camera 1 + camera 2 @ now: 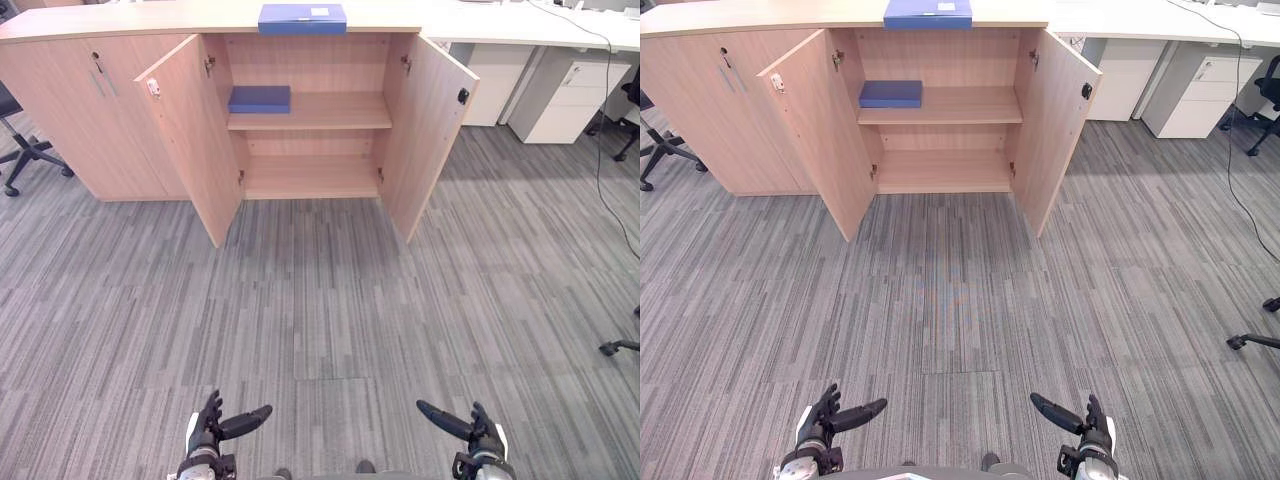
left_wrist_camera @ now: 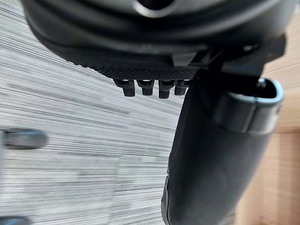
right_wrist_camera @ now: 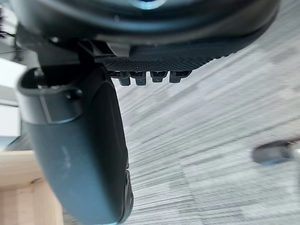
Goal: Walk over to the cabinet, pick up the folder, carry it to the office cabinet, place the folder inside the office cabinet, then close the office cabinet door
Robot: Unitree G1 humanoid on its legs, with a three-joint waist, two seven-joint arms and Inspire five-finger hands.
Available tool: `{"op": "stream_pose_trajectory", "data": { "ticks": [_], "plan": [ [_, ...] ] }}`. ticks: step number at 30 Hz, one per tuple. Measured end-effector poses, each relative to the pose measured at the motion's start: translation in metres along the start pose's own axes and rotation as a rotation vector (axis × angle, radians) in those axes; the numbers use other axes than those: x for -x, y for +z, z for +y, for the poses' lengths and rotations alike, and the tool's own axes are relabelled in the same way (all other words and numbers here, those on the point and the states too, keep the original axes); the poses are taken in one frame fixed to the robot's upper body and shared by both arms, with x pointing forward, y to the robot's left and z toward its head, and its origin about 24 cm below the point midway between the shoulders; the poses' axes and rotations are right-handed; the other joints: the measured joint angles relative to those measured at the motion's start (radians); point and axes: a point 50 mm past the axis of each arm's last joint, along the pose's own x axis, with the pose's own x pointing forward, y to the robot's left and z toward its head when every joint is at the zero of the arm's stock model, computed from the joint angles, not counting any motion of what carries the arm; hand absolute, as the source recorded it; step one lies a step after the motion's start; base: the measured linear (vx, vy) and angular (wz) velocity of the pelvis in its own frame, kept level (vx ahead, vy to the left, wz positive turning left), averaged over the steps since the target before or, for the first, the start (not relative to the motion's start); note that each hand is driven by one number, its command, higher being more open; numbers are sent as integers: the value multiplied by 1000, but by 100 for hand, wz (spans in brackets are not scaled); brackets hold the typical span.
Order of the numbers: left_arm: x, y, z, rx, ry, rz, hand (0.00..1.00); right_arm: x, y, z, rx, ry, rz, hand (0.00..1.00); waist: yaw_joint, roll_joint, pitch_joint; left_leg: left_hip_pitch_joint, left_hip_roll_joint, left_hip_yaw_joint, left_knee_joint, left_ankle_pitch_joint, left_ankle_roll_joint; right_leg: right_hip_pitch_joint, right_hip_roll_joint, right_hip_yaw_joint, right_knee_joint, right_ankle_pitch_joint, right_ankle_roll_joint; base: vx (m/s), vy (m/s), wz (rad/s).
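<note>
Resting atop the open-doored cabinet (image 1: 60, 110), the blue folder (image 1: 302, 18) is not yet picked up, while the left hand (image 1: 206, 430) and right hand (image 1: 481, 436) are held empty, fingers relaxed.

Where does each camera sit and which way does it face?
Left eye view: head, looking down at the open cabinet, blue folder on top; left robot hand and right robot hand below.
Right eye view: beside it, sharing that scene.
Left wrist view: left wrist, past its robot hand to carpet.
Right wrist view: right wrist, likewise; same carpet.
</note>
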Motion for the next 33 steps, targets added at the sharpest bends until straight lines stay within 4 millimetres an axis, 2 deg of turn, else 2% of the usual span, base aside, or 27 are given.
{"op": "stream_pose_trajectory", "data": {
  "ticks": [10,13,16,20,23,24,25,26,27,29,30,31,32,33],
  "plan": [
    [4,-3,5,9,12,-1,100,-1,7,2,20,19,-30,100,-2,-1,25,6,-1,18,-15,0,0,-2,-2,5,-9,1,1,-10,4,-4],
    [5,-1,5,19,12,-12,100,-2,11,3,20,20,-43,100,0,-3,35,-22,-2,39,1,-11,4,-26,-4,15,-9,4,5,-27,18,-13],
    [6,10,3,39,6,-66,100,-5,21,8,15,29,-71,100,4,0,65,-72,-1,59,64,-58,13,-55,-7,30,-8,5,10,4,33,-14],
    [6,19,0,74,1,-104,100,-7,36,12,11,39,-124,100,12,12,76,-122,2,82,154,-121,31,-78,-12,52,-5,-7,29,111,71,-20],
    [4,31,-7,107,-17,-151,100,-11,49,11,18,32,-158,100,22,30,90,-148,1,93,235,-199,48,-148,-22,52,160,-90,77,161,103,-14],
    [3,35,-10,112,-23,-161,100,-12,54,12,17,35,-173,100,21,36,102,-131,-5,90,241,-217,55,-214,-31,32,327,-128,100,191,135,0],
    [2,39,-12,112,-29,-174,100,-13,58,15,16,40,-181,100,12,39,121,-87,-14,77,230,-230,73,-311,-55,-30,577,-137,113,213,135,12],
    [1,41,-12,108,-31,-179,100,-13,58,16,15,44,-181,100,7,35,130,-57,-21,69,222,-234,79,-347,-67,-61,659,-157,111,298,113,37],
    [0,42,-11,88,-33,-181,100,-11,51,15,30,48,-164,100,3,47,142,6,-22,50,182,-241,82,-384,-83,-126,682,-203,59,374,67,36],
    [-3,51,-9,77,-25,-203,100,-10,48,18,53,66,-157,100,-6,53,151,62,-6,22,124,-241,81,-444,-68,-198,604,-206,32,470,8,44],
    [-5,53,-9,78,-23,-208,100,-10,48,19,55,69,-158,100,-9,57,155,71,2,15,114,-241,80,-457,-61,-211,571,-198,23,365,-47,58],
    [-8,59,-10,83,-21,-220,100,-10,50,21,65,78,-165,100,-25,73,164,93,26,-7,87,-243,75,-491,-34,-241,461,-160,3,514,-91,67],
    [-10,64,-10,82,-23,-232,100,-10,50,22,68,82,-166,100,-36,69,166,116,41,-14,73,-247,46,-513,-7,-246,327,-67,-16,696,-131,81],
    [-10,65,-11,83,-25,-234,100,-9,47,20,78,79,-158,100,-40,65,166,152,50,-16,72,-269,8,-513,6,-235,221,104,-50,733,-148,70]
  ]
}}
